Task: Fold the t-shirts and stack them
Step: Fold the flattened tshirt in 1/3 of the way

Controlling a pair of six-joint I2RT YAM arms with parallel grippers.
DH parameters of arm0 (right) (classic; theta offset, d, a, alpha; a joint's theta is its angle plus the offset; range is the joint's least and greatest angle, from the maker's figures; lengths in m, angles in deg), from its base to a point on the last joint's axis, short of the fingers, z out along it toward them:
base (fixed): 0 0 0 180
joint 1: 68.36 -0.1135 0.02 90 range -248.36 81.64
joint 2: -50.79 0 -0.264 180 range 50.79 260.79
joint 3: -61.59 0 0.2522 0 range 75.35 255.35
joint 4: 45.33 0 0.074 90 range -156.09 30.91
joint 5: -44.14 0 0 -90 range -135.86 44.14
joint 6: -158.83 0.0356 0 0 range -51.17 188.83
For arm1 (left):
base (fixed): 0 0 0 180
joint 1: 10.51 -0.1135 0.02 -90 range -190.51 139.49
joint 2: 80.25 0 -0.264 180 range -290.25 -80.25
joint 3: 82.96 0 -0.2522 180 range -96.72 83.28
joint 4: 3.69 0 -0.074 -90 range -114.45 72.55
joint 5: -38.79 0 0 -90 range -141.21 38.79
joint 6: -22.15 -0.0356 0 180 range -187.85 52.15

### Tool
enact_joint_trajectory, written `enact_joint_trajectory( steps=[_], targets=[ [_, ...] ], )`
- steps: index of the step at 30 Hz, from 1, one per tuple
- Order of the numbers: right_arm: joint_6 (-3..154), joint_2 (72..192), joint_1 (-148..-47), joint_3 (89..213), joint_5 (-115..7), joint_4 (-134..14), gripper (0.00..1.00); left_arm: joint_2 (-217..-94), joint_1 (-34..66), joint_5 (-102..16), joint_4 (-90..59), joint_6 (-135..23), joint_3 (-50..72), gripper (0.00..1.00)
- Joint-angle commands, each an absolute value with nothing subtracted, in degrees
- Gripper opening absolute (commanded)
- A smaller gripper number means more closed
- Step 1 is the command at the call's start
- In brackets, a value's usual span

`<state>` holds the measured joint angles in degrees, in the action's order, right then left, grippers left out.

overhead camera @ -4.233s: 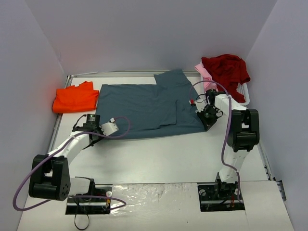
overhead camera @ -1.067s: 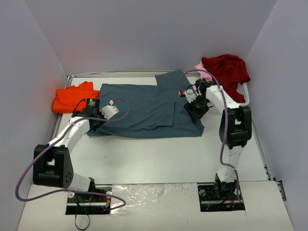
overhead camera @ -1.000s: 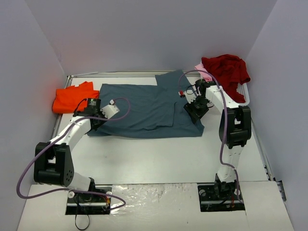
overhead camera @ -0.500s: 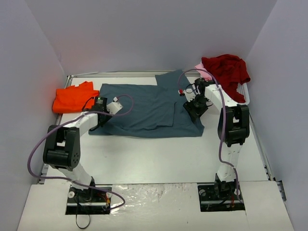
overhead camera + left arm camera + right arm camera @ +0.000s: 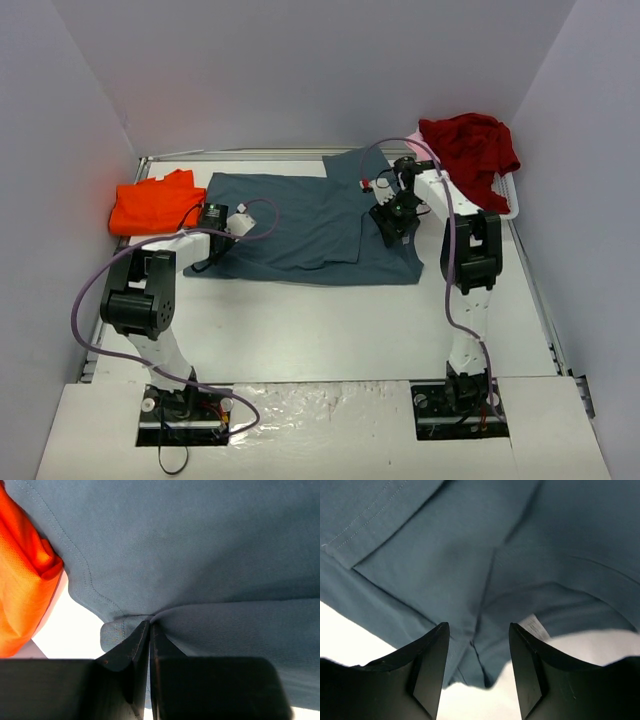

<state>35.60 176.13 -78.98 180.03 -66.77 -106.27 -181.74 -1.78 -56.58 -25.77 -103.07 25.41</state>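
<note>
The slate blue-grey t-shirt [image 5: 300,220] lies spread on the table's far middle. My left gripper [image 5: 213,228] is at its left edge. In the left wrist view it [image 5: 149,626] is shut, pinching a fold of the blue-grey cloth [image 5: 200,555]. My right gripper [image 5: 388,215] is over the shirt's right part. In the right wrist view it [image 5: 477,645] is open, with the blue-grey cloth [image 5: 445,565] and its hem under the jaws. The orange t-shirt [image 5: 155,203] lies folded at the far left and shows in the left wrist view [image 5: 22,590]. The dark red t-shirt [image 5: 470,145] is heaped at the far right. The pale pink t-shirt is mostly hidden.
The white basket [image 5: 508,200] stands at the far right under the dark red shirt. A white label [image 5: 536,626] shows at the blue-grey shirt's edge. White table [image 5: 320,330] lies in front of the shirt. Walls close in the back and both sides.
Both grippers moved toward the back. The left one drew the shirt's near-left corner back and right. The right one moved left from the shirt's near-right corner onto its right part.
</note>
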Motion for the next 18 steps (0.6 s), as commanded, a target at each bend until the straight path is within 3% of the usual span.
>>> enact_joint_trajectory(
  steps=[1,12,18],
  targets=[
    [34.9,178.5,-80.8,182.1,-69.1,-110.1,0.47,-182.0,-1.6,-56.9,-25.6,-101.8,25.0,0.02],
    [34.6,182.3,-82.5,183.5,-68.0,-110.1,0.46,-181.3,-1.6,-57.1,-26.3,-101.8,25.5,0.02],
    [34.6,182.3,-82.3,183.3,-67.2,-110.1,0.29,-181.1,-1.6,-57.2,-26.9,-101.9,25.3,0.02]
  ],
)
